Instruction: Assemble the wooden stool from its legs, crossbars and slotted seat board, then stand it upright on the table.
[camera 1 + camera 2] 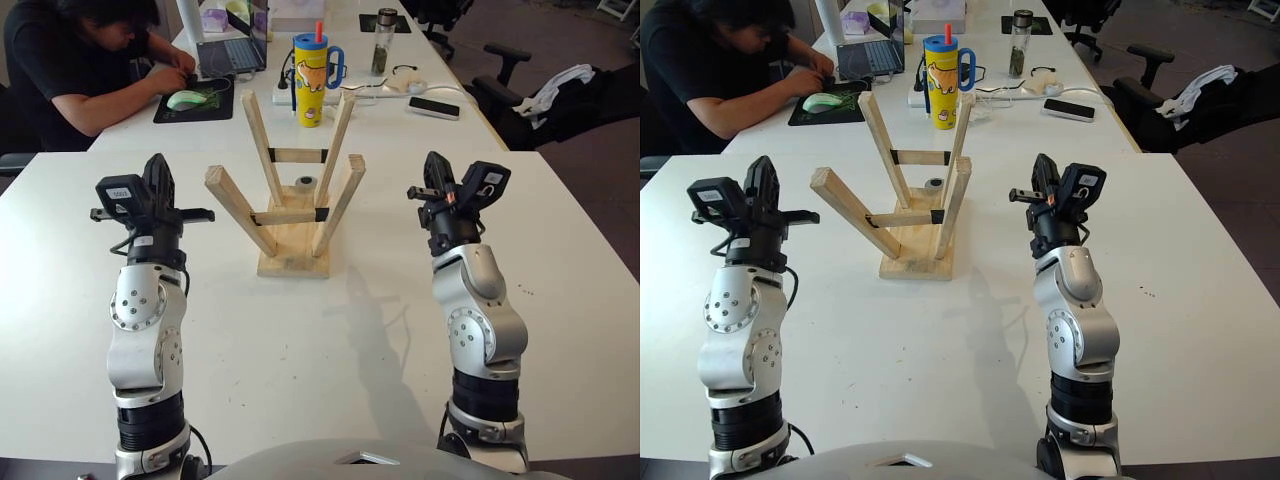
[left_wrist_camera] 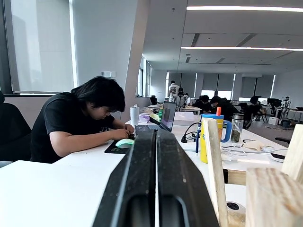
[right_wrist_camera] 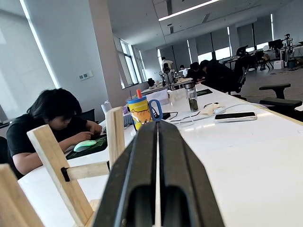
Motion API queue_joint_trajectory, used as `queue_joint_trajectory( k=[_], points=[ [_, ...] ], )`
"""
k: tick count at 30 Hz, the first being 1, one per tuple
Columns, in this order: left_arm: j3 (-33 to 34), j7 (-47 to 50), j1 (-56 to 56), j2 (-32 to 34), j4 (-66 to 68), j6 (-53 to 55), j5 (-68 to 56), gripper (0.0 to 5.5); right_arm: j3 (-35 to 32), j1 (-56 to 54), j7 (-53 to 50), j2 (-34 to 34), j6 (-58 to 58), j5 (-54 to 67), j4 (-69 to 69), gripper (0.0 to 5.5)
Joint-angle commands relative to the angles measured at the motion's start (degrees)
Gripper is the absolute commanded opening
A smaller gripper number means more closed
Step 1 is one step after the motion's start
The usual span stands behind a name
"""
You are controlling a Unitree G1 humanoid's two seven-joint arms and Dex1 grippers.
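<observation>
One inverted stool (image 1: 293,262) shows four legs (image 1: 258,140), two crossbars (image 1: 298,155); left end effector (image 1: 157,170) and right end effector (image 1: 435,166) both closed.

The white label (image 1: 118,193) on the left gripper (image 1: 157,172) seems to read 5003.

Head stereo pair: mounted high, looking forward and down over both arms onto the white table (image 1: 300,360). The two eyes sit slightly apart and share the same scene, with the upturned stool (image 1: 290,210) mid-frame at medium range. Left wrist cam: raised, well above the table, sighting straight along its own left claw (image 2: 156,137), facing away from the robot across the table, stool legs very close. Right wrist cam: same raised setup along the right claw (image 3: 156,127), stool close too. Both wrist views share the stool and the yellow cup (image 3: 140,111) farther back.
</observation>
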Motion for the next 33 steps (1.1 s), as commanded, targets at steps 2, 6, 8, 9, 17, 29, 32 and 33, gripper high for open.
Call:
queue_joint_trajectory(
  k=[2,6,8,9,17,29,32,33],
  points=[
    [-0.09,0.5,1.54,-0.67,-0.7,2.63,-0.01,0.0,-2.24,-2.06,-1.78,0.3,-0.17,-1.19,0.58,0.02],
    [-15.76,-12.66,0.25,1.57,1.17,7.69,-3.57,0.0,12.64,-7.67,13.06,-0.09,8.39,3.36,5.5,0.02],
    [-21.76,-14.42,-0.07,2.26,0.39,9.6,-1.49,0.0,21.8,-7.77,18.12,-0.18,14.52,3.72,7.54,0.02],
    [-22.54,-13.99,-0.36,2.09,0.98,10.29,-0.47,0.0,23.52,-6.85,17.91,-1.4,15.78,1.62,8.26,0.02],
    [-12.29,-7.38,0.95,5.37,6.49,12.38,5.67,0.0,12.77,0.16,14.06,-10.17,19.78,-2.6,9.36,0.02],
    [-7.62,-9.26,2.02,6.33,14.66,8.19,5.62,0.0,-6.27,-22.31,17.0,-11.05,2.83,5.84,9.77,0.02],
    [-8.02,-7.94,3.65,4.66,15.19,6.32,6.22,0.0,-8.49,-37.43,15.83,-9.79,0.0,10.71,7.47,0.02],
    [-8.1,-7.52,4.06,4.22,15.38,5.84,6.4,0.0,-8.29,-41.6,15.14,-9.43,-0.96,10.95,6.86,0.02]
  ],
)
